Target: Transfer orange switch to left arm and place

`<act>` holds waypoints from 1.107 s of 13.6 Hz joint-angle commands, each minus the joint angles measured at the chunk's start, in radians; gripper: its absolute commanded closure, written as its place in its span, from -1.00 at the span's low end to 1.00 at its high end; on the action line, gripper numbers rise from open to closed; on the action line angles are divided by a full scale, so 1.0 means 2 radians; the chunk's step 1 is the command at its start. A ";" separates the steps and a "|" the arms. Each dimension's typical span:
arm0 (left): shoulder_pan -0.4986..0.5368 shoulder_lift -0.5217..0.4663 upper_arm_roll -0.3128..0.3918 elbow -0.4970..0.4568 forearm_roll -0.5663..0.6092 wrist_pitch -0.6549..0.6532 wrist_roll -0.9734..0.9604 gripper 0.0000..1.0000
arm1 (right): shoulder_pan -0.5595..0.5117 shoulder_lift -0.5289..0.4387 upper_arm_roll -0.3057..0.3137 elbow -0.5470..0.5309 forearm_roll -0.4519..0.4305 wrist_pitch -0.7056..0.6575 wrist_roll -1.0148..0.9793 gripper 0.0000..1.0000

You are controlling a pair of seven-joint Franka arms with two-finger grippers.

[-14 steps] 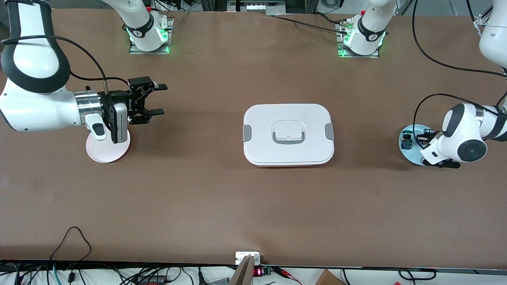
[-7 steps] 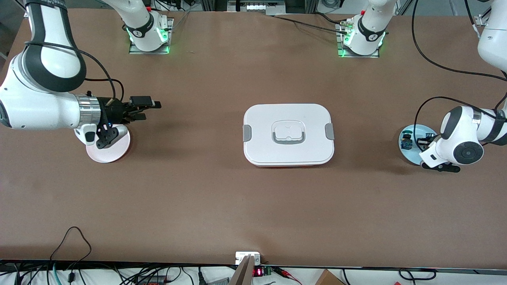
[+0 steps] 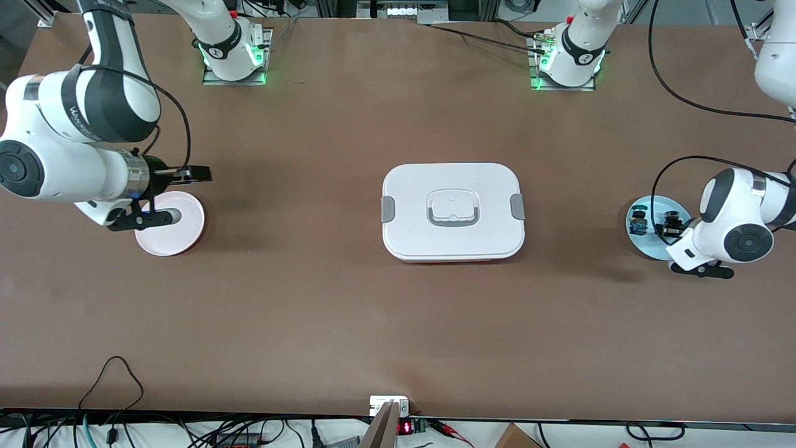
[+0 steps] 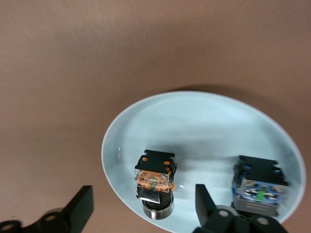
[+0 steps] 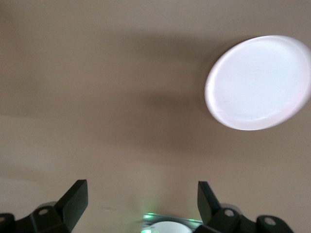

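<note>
From the front I see the large white lidded box with grey side clips (image 3: 453, 211) planted mid-table between the two plates, which is why I judge any handover has to swing around it. The left gripper (image 3: 675, 231) hangs over the pale blue round plate (image 3: 647, 246) at the left arm's end; the right gripper (image 3: 186, 177) is moving near the pinkish-white round plate (image 3: 180, 239). In my left wrist view the fingers (image 4: 80, 208) stand wide apart, straddling the tiny orange switch with its black collar (image 4: 154, 182), which stands upright on the plate beside the blue-green switch (image 4: 257, 187), ungripped. My right wrist view shows spread fingers (image 5: 75, 196), holding nothing.
</note>
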 commanded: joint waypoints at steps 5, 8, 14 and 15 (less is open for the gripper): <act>0.001 -0.033 -0.045 0.122 -0.111 -0.101 0.015 -1.00 | -0.048 -0.007 -0.018 0.043 -0.036 -0.001 0.015 -1.00; 0.003 -0.033 -0.077 0.155 -0.114 -0.163 0.015 -1.00 | -0.050 -0.007 -0.034 0.099 -0.025 -0.028 0.014 -1.00; 0.009 -0.043 -0.086 0.222 -0.184 -0.226 0.015 -1.00 | -0.117 -0.013 0.039 0.164 -0.025 -0.048 0.017 -1.00; 0.005 -0.060 -0.087 0.220 -0.190 -0.226 0.016 -1.00 | -0.114 -0.016 0.039 0.162 -0.027 -0.049 0.019 -1.00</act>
